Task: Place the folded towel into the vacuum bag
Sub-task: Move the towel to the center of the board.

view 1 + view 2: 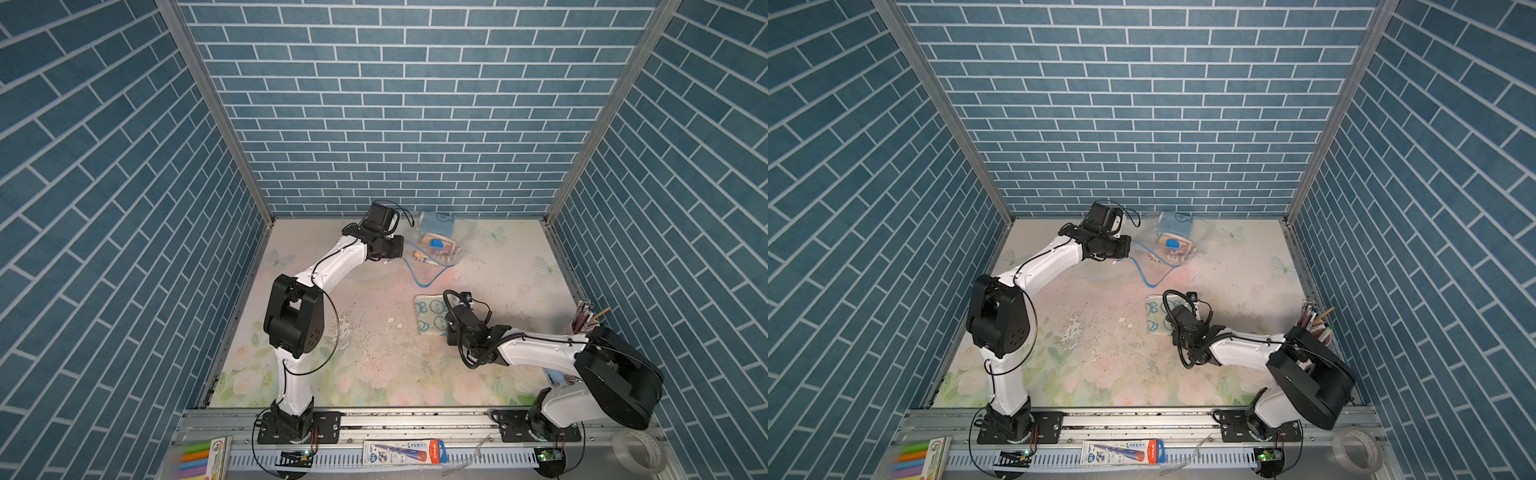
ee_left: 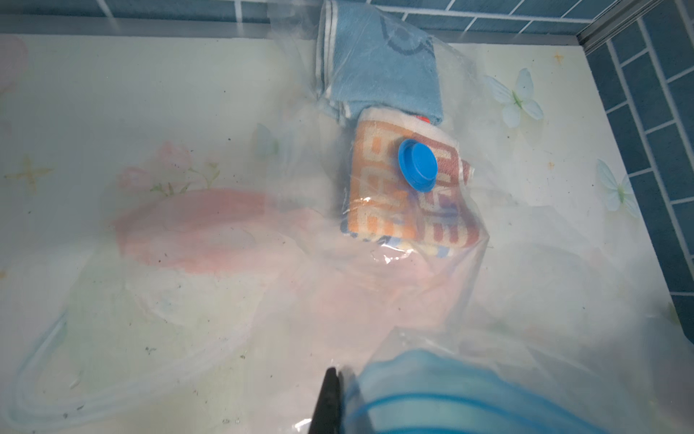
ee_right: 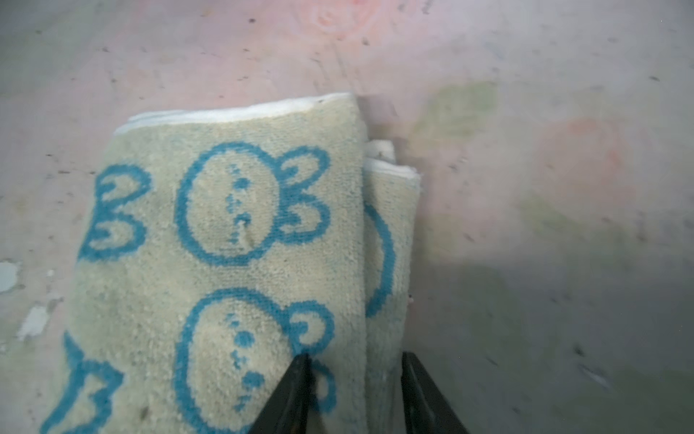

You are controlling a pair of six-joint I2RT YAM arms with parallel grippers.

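The folded towel [image 3: 225, 244] lies on the surface [image 3: 525, 169], just in front of the vacuum bag [image 2: 413, 293], whose mouth the left claw [image 2: 338, 377] pinches. The right claw [image 3: 356, 394], narrowly parted astride the towel's edge, should close on every layer.

The vacuum bag [image 2: 413, 285] is clear, glossy plastic film, creased and glinting, with a smooth blue plastic valve cap [image 2: 418, 165]. The folded towel [image 3: 233, 263] is nubbly, matt terry cloth; the bench [image 3: 525, 112] is matt, scuffed and chipped.
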